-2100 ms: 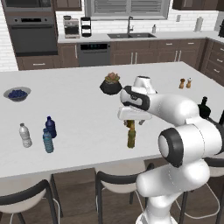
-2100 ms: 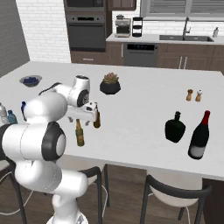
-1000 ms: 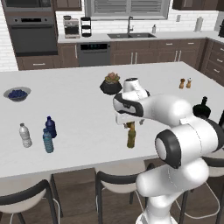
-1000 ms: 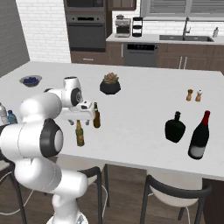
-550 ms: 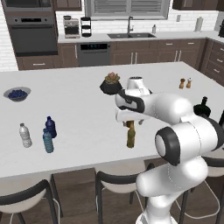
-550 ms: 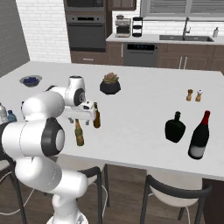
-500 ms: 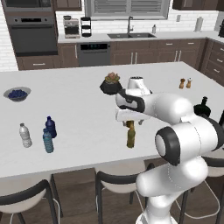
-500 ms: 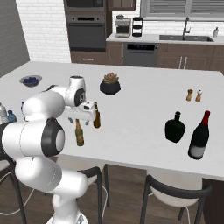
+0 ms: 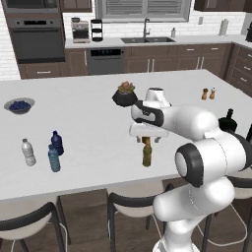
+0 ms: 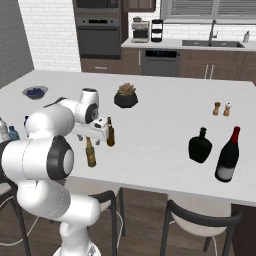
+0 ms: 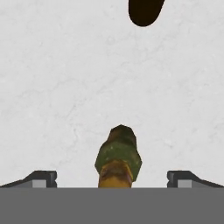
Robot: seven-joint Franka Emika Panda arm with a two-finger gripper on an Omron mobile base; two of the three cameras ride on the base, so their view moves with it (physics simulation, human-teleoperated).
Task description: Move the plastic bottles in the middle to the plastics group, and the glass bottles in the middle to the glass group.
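We see a white island (image 9: 98, 142) bearing bottles (image 9: 146, 152), a plant (image 9: 125, 95), a bowl (image 9: 19, 105) and shakers (image 9: 208, 93).

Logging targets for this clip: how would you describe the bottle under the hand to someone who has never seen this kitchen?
On the white island counter, near its front edge, stand two slim long-necked bottles. The target is the olive-yellow bottle, upright beneath the hand, whose fingers sit wide apart either side of its top. Its neighbour, the amber-brown bottle, is darker and stands farther from the edge.
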